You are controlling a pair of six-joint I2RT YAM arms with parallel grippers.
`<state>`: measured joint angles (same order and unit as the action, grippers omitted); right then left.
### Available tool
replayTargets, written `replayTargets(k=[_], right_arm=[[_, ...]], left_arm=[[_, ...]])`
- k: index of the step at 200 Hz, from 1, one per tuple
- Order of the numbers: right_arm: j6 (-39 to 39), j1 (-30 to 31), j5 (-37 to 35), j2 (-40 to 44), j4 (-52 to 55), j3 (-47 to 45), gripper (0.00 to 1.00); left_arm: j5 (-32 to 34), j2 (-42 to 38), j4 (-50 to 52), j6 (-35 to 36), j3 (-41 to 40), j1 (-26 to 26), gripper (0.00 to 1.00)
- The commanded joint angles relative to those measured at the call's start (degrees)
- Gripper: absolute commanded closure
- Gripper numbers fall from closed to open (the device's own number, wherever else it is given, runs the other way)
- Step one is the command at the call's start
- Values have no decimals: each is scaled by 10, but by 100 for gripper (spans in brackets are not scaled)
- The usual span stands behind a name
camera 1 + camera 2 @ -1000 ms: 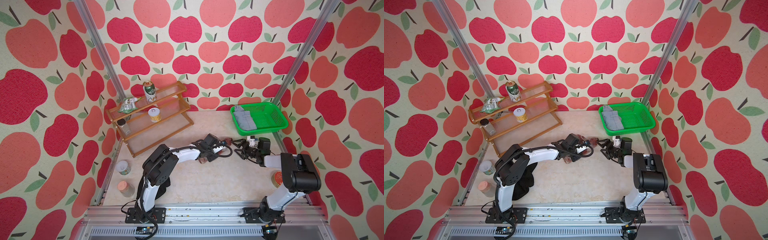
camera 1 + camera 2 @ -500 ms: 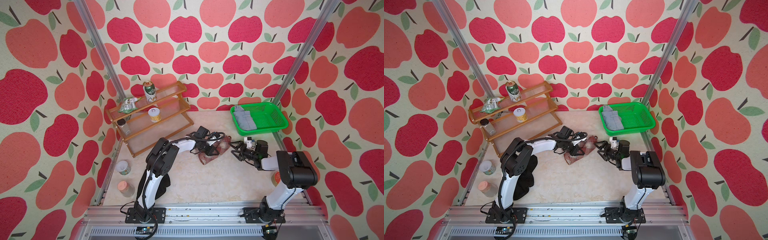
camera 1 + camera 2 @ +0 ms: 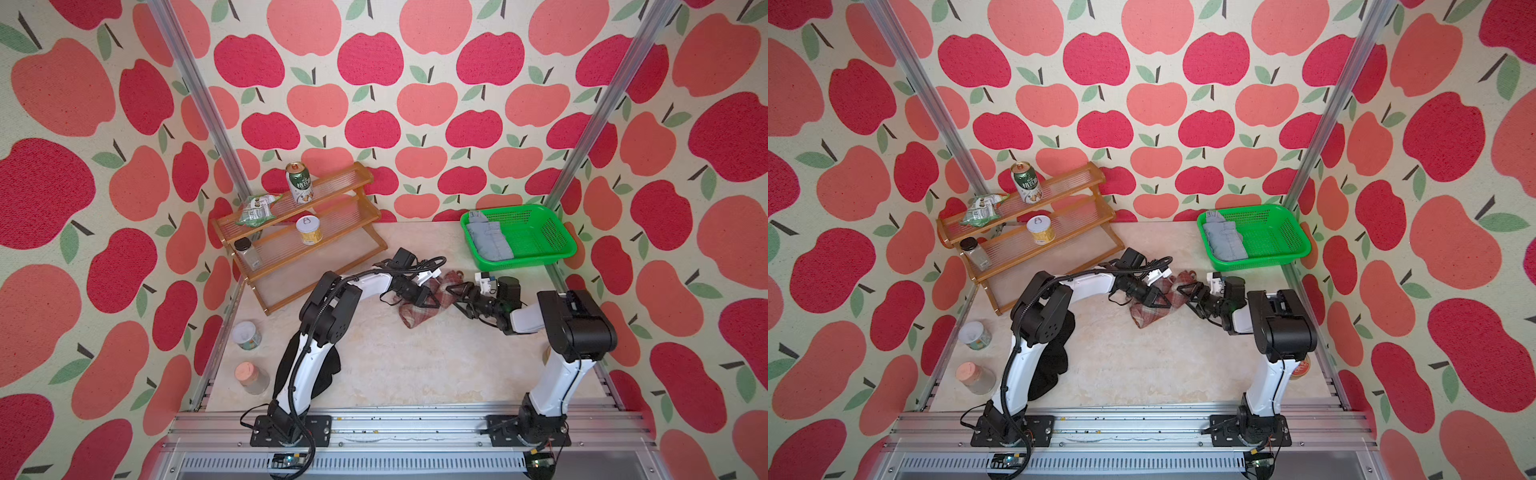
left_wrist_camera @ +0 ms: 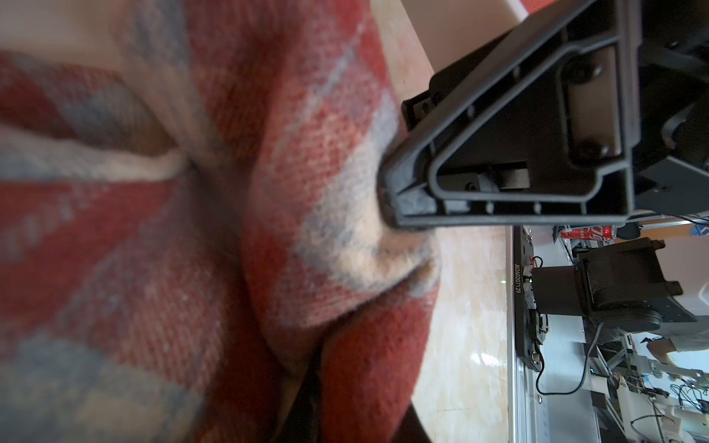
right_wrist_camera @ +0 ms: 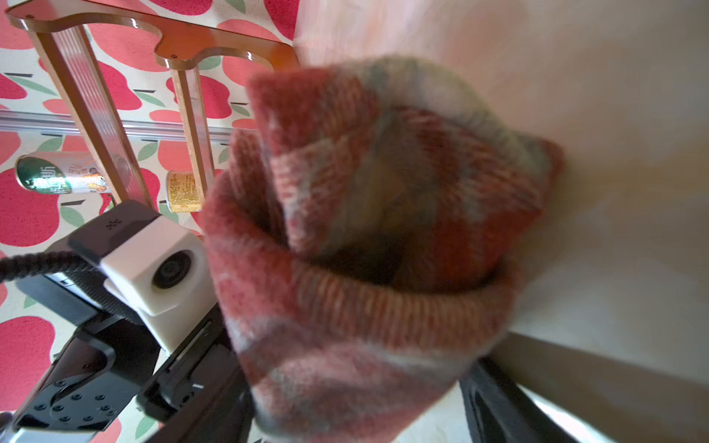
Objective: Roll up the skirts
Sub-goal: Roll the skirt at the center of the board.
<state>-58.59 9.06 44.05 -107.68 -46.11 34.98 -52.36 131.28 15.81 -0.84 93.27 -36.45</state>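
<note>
The rolled red-brown-and-cream plaid cloth skirt (image 3: 422, 305) lies mid-surface toward the back edge, the left gripper (image 3: 428, 300) clamped on it. The right gripper (image 3: 459, 293) stands spread at its end, gripping nothing visible. A loose pinch could let the roll uncoil. Bare surface (image 3: 415, 365) lies open frontward; the green plastic mesh basket (image 3: 536, 257) crowds the back right corner.

Both arms reach inward at table height, left gripper (image 3: 430, 300) clamped narrow, right gripper (image 3: 457, 296) facing it.
</note>
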Motion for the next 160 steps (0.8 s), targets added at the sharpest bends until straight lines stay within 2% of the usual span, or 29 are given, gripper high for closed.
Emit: replayTargets(k=[1,33,45,69,84,93,115,132,134,136,138,160], right_arm=[[-7,11,-27,-40,8,12,23],[-10,29,-35,-58,5,31,26],[-11,31,-34,-64,7,40,35],[-21,33,-39,-73,6,55,63],[-14,33,-52,-64,31,59,75],[-2,33,-61,-53,62,64,79],[31,34,-82,-21,142,71,81],[49,34,-89,-1,181,74,82],[51,34,-89,0,184,74,82],[52,34,-90,2,188,75,82],[53,34,-90,4,191,75,82],[55,34,-87,11,206,77,82]], left_arm=[[13,43,72,-23,-22,0,86],[3,55,89,-22,-9,4,87],[5,60,97,-19,-5,4,87],[9,64,101,-20,-4,8,87],[27,61,101,-24,-7,12,83],[58,54,97,-31,-14,15,76],[152,25,89,-45,-30,32,44],[233,-25,60,-45,-61,42,27],[242,-32,54,-44,-66,43,20],[251,-40,49,-44,-70,44,6],[261,-47,43,-43,-75,44,1],[352,-149,-47,-29,-149,41,0]])
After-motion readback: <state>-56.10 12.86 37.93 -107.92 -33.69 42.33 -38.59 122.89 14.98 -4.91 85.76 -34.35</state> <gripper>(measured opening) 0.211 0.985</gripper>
